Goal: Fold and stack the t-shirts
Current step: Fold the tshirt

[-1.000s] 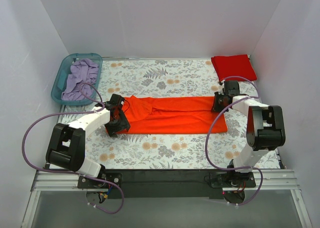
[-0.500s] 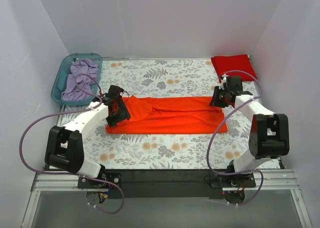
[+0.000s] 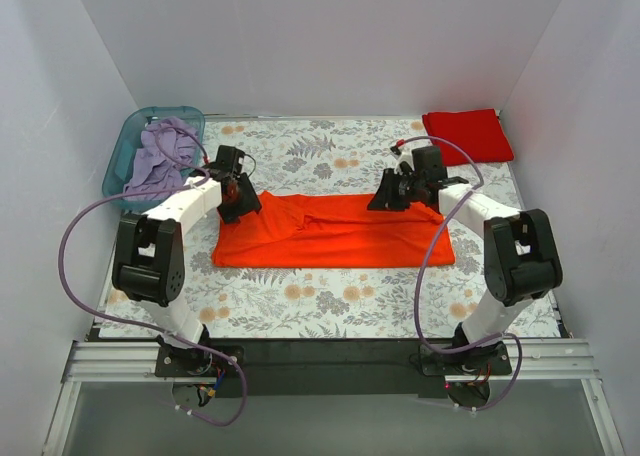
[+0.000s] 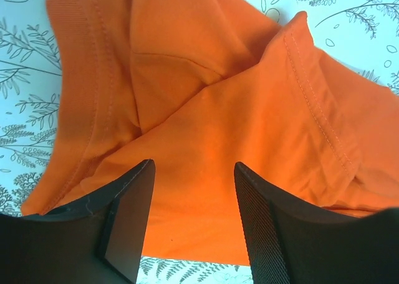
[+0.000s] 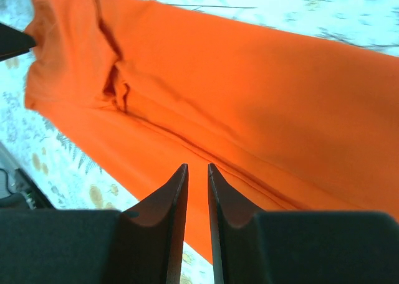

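Grippers relocated to far edge of orange t-shirt

Item: orange t-shirt [image 3: 340,238]. Position: mid-table [image 3: 330,301], laid out as one long band running left to right, sleeve ends bunched and overlapped at the left end. Condition: flat along its near half, creased and doubled along the far-left part.

Item: red t-shirt [image 3: 467,134]. Position: far right corner, already a compact folded square, well apart from the orange one.

Item: left gripper [image 3: 236,198]. Change: a second ago it sat at the near-left corner of the band; it now stands at the far-left end, over the overlapped sleeve hems. State: jaws about half open, nothing between them, cloth lying below.

Item: right gripper [image 3: 386,198]. Change: it has left the right end and travelled inward along the far edge, now over the middle-right of the band. State: jaws drawn nearly together with only a slit between; no cloth seen caught in them.

Item: teal basket [image 3: 122,158], far left, holding lavender cloth [image 3: 160,154]. Untouched.

Assessment: the band keeps the same outline as a second ago, so neither arm carried cloth across. Both seem to be repositioning for a fresh grasp on the far edge. Crosswise folds and stacking onto the red one remain outstanding.
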You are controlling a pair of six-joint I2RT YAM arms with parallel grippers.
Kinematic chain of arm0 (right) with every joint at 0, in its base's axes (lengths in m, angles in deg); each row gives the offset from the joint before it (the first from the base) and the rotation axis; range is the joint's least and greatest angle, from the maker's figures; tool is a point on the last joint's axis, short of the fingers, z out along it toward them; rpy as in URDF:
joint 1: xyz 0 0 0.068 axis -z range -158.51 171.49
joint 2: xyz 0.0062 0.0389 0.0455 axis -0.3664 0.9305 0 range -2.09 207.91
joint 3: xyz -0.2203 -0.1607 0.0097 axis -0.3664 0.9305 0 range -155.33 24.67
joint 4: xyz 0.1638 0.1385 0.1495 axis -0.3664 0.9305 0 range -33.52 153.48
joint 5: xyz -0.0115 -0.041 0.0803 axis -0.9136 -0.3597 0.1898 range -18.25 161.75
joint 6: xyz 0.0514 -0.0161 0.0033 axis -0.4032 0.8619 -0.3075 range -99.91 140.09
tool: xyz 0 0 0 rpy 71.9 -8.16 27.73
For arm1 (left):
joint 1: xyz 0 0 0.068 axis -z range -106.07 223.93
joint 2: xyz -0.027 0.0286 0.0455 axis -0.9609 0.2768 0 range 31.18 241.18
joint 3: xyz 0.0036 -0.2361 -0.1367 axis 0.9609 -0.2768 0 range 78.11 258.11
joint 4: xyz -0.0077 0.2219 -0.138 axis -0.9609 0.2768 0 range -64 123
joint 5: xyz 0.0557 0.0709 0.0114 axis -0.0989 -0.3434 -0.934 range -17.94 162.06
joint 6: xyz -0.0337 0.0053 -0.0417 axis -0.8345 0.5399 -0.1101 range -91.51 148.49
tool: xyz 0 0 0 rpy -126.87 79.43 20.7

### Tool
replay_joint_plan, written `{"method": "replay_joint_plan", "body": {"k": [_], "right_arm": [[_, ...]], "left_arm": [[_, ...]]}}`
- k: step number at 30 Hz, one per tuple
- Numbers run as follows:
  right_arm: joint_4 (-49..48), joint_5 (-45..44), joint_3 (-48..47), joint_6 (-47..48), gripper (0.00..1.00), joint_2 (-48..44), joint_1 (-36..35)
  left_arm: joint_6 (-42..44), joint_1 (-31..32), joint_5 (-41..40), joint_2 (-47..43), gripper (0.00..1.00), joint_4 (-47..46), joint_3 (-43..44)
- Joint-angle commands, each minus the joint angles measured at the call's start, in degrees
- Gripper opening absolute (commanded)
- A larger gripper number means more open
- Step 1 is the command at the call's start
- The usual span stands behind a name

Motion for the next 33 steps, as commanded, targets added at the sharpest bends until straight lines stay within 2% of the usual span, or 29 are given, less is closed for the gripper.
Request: {"method": "replay_joint_plan", "body": {"k": [1,7,10,15,20,26,28,33], "right_arm": [[-5.32,4.74,-3.47,-3.00,0.25,2.73,-2.30],[-14.02,7.91,-4.87,-9.42,0.25,8.44,-6.44],[-15.00,7.39,-6.98,-10.04,0.25,11.96,-7.94],[-17.72,7.57,-9.27,-12.59,0.25,18.28,-8.82],[-17.55,4.14,-7.17,-12.16,0.25,20.40,-8.29],[-17.55,1.32,-2.68,-10.75,0.25,18.65,-6.10],[-17.46,1.32,-2.07,-10.49,0.25,16.72,-5.39],[-13.35,0.01,-2.67,-6.90,0.25,10.67,-3.46]], "left_arm": [[2.17,-0.03,0.16,0.76,0.52,-2.60,3.06],[2.09,-1.70,1.21,6.91,0.56,-4.02,9.21],[1.91,-2.14,1.21,9.47,0.52,-4.98,9.84],[-0.28,-3.19,1.39,12.28,0.40,-4.19,7.91],[-2.39,-4.78,-1.59,13.34,0.39,-2.35,6.06],[-2.40,-5.66,-4.94,14.83,0.39,0.03,8.08],[-2.05,-5.66,-5.46,15.10,0.40,0.64,9.30],[-1.08,-5.57,-4.16,12.91,0.55,2.40,13.00]]}}
